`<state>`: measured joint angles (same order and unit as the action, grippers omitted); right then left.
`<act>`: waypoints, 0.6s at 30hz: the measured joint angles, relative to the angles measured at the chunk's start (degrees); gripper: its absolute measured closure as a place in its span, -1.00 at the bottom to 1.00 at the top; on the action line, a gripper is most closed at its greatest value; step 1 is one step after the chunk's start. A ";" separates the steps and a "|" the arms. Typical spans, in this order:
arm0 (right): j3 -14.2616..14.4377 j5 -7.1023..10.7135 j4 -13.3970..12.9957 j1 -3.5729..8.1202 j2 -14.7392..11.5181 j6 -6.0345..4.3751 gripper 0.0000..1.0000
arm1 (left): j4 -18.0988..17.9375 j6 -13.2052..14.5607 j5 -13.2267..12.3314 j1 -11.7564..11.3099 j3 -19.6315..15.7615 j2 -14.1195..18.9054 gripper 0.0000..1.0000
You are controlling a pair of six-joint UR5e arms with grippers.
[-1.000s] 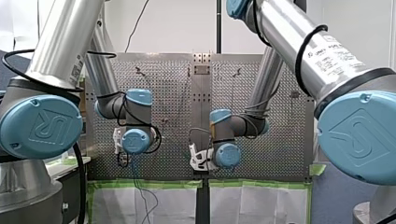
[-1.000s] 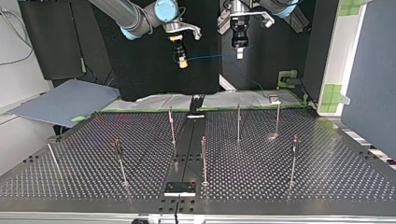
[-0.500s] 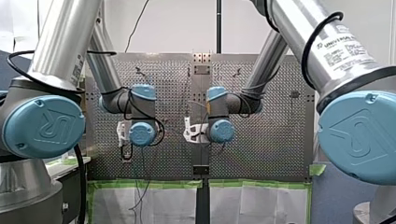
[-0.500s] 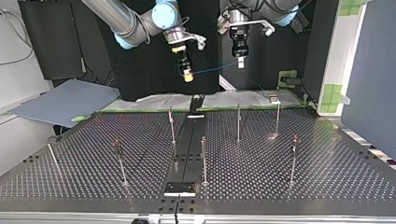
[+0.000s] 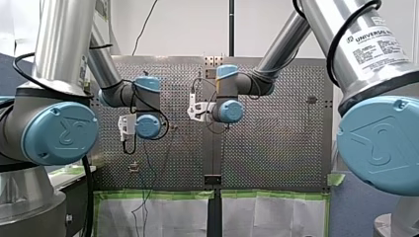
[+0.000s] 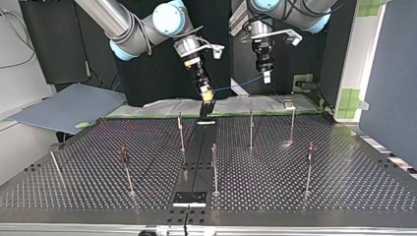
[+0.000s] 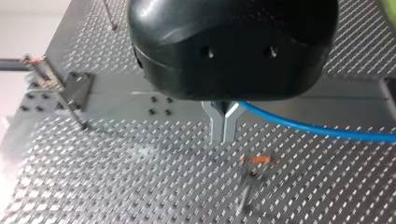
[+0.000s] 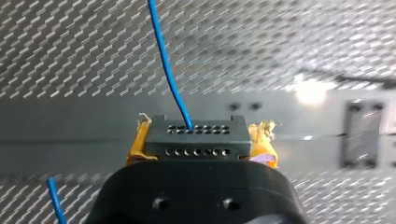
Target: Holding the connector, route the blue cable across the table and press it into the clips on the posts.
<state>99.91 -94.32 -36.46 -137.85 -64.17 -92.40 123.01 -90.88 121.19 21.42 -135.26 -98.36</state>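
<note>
In the right wrist view my right gripper (image 8: 196,154) is shut on the black connector (image 8: 196,136), with yellow pads (image 8: 137,144) against its sides. The blue cable (image 8: 167,65) leaves the connector's face and runs ahead over the perforated table. In the top view that gripper (image 6: 207,94) tilts down over the table's far edge. From it the cable (image 6: 238,85) spans to my left gripper (image 6: 266,76). The left wrist view shows my left gripper (image 7: 224,127) with its metal fingers shut on the blue cable (image 7: 317,131). A post with an orange clip (image 7: 254,160) stands just beneath.
Several thin posts rise from the table (image 6: 295,196), among them one (image 6: 180,132) near the centre rail (image 6: 196,157), one (image 6: 251,129) right of it and one (image 6: 309,167) further out. Another clipped post (image 7: 44,74) stands beside my left gripper.
Both arms have risen in the front view. My right gripper swung toward the top view's right and tilted, carrying the connector. The cable between the grippers followed.
</note>
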 joint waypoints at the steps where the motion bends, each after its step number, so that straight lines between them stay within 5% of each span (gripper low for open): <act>1: -0.58 0.57 0.39 -0.14 -0.58 -0.03 1.00 | 0.46 -0.32 -0.01 -0.47 0.14 0.47 1.00; 10: -5.25 2.41 3.06 -1.42 -1.49 -0.20 1.00 | 5.18 -2.16 1.07 -5.17 3.35 5.17 1.00; 18: -9.46 2.55 4.47 -1.82 -1.13 -1.67 1.00 | 8.93 -1.39 2.53 -8.20 6.43 8.93 1.00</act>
<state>90.45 -91.77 -31.99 -139.66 -65.30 -94.07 131.95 -92.28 123.72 13.22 -128.83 -89.43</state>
